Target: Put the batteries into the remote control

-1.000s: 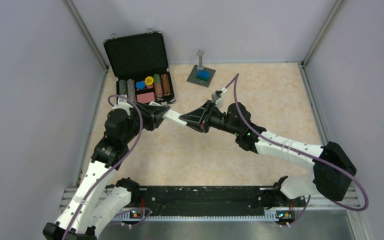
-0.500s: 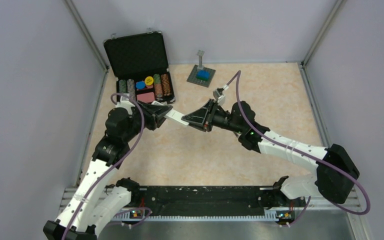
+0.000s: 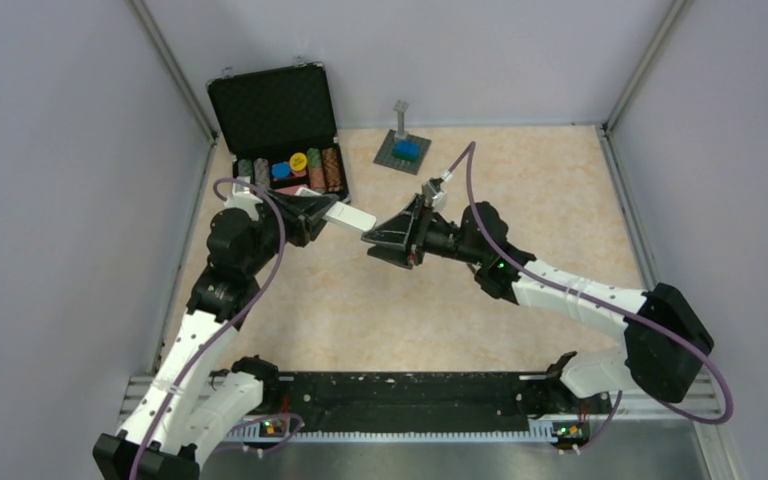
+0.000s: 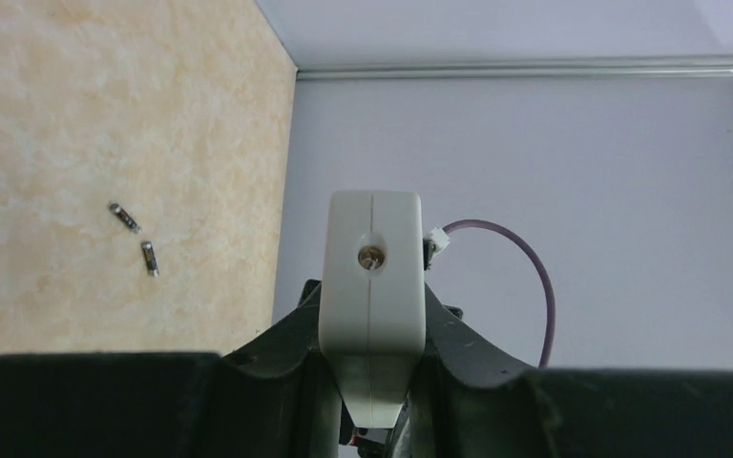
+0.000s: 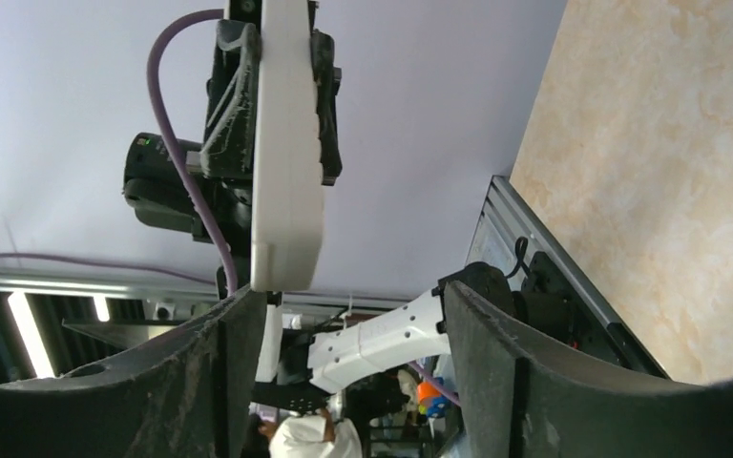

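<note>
My left gripper (image 3: 326,215) grips the remote control (image 3: 352,217) around its middle and holds it in the air over the far-left part of the bench, one free end pointing toward my right arm. My right gripper (image 3: 378,245) has its fingers spread just beside that free end, not touching it. The batteries (image 4: 136,238) lie side by side on the bench (image 3: 560,200) under my right arm, well away from the walls.

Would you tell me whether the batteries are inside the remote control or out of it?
Out: both batteries lie loose on the table, apart from the remote control that the left gripper holds.
</note>
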Controlling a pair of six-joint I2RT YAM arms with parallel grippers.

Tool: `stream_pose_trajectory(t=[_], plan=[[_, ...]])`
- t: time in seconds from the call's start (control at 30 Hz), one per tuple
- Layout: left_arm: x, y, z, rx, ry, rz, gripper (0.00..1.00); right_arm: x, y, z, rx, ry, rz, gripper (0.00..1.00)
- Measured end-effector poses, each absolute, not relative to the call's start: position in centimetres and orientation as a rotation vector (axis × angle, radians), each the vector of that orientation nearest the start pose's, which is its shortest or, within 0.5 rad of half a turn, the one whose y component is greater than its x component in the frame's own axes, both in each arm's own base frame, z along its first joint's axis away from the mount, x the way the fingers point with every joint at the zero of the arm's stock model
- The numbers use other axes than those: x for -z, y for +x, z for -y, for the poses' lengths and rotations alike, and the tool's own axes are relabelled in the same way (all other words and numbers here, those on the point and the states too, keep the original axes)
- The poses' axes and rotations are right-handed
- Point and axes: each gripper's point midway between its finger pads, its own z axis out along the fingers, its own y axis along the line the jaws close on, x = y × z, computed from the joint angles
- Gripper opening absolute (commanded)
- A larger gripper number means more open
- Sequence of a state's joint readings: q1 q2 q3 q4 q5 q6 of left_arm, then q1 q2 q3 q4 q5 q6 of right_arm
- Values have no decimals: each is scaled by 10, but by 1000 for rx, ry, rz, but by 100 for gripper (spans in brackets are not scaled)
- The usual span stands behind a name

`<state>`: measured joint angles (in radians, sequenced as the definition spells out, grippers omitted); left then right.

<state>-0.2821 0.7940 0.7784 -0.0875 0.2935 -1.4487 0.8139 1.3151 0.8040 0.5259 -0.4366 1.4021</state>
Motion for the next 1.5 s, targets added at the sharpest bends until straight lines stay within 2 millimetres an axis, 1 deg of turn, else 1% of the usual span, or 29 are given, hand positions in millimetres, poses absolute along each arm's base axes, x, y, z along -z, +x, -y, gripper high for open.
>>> stream_pose_trajectory(t=[0.13, 0.33, 0.5, 0.63, 0.73, 0.8, 0.9, 1.03, 1.2, 1.27, 1.37, 1.5], plan=[[-336, 277, 168, 1486, -848, -1684, 0, -297, 205, -385, -1990, 142, -2005, 73], [-338, 277, 167, 1491, -848, -1672, 0, -306, 210, -393, -2058, 155, -1962, 85], [-339, 275, 168, 1494, -839, -1673, 0, -320, 213, -395, -2086, 145, -1915, 86], [-339, 275, 168, 1494, -835, -1676, 0, -330, 216, -397, -2095, 142, -1886, 83], [-339, 274, 168, 1494, -831, -1675, 0, -332, 221, -400, -2095, 162, -1883, 76], [-339, 274, 168, 1494, -828, -1673, 0, -327, 224, -402, -2092, 185, -1895, 72], [-338, 272, 168, 1493, -819, -1676, 0, -320, 229, -405, -2088, 229, -1918, 67], [-336, 271, 170, 1502, -803, -1688, 0, -311, 234, -408, -2079, 273, -1940, 65], [-333, 270, 172, 1503, -798, -1698, 0, -306, 236, -410, -2074, 295, -1951, 60], [-332, 270, 172, 1504, -799, -1698, 0, -306, 236, -410, -2078, 301, -1952, 53], [-331, 270, 172, 1505, -806, -1699, 0, -308, 236, -409, -2089, 308, -1947, 37], [-327, 272, 170, 1502, -837, -1698, 0, -313, 236, -408, -2117, 314, -1913, 20]])
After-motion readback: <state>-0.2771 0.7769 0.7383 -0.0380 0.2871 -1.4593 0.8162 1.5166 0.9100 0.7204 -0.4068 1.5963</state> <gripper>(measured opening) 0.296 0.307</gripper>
